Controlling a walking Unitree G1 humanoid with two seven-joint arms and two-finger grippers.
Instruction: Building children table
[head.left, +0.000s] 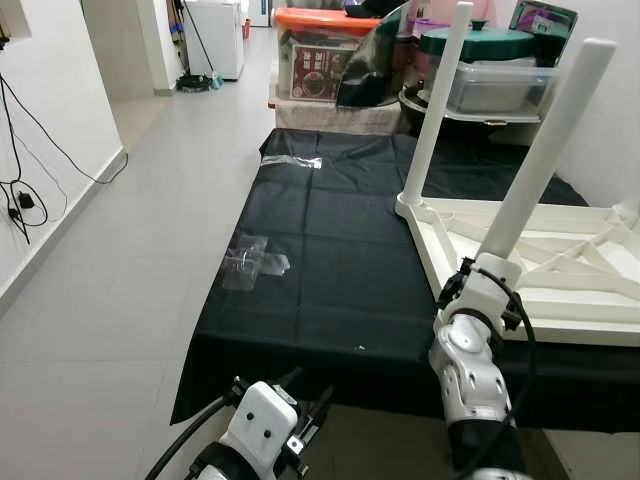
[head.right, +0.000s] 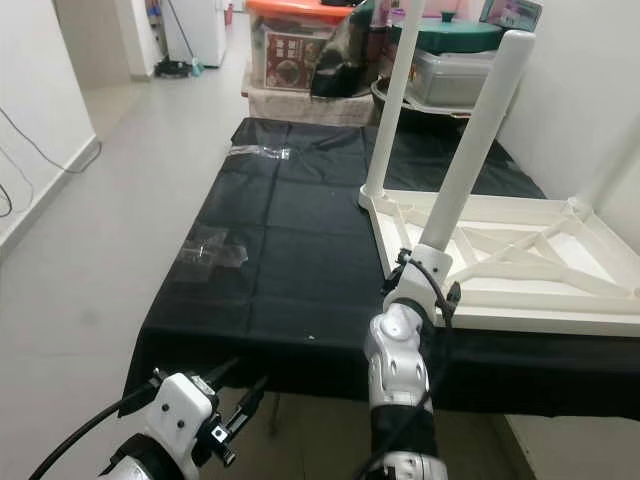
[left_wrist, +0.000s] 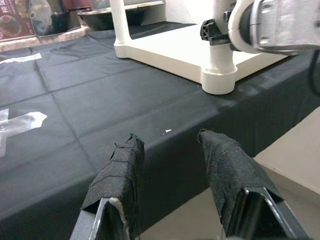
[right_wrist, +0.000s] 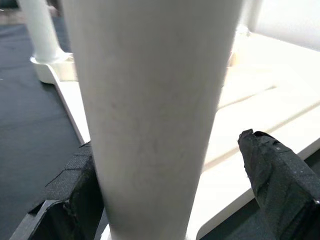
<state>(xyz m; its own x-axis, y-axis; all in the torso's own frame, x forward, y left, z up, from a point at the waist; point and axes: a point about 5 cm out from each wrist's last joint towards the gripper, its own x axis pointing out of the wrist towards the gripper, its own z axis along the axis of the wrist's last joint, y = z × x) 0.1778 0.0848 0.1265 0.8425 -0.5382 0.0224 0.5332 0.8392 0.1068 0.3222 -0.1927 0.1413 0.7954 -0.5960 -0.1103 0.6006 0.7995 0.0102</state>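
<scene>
A white children's table lies upside down on the right of a black cloth. At least three white legs stand up from it, two far legs and a near leg. My right gripper is at the base of the near leg with the leg between its fingers. One finger rests against the leg and the other finger stands apart from it, so the gripper is open. My left gripper hangs low at the cloth's front edge, open, with nothing between its fingers.
Pieces of clear tape lie on the cloth's left side. Storage boxes and a lidded pot crowd the far end. Tiled floor runs along the left, with cables on the wall. A white wall stands close on the right.
</scene>
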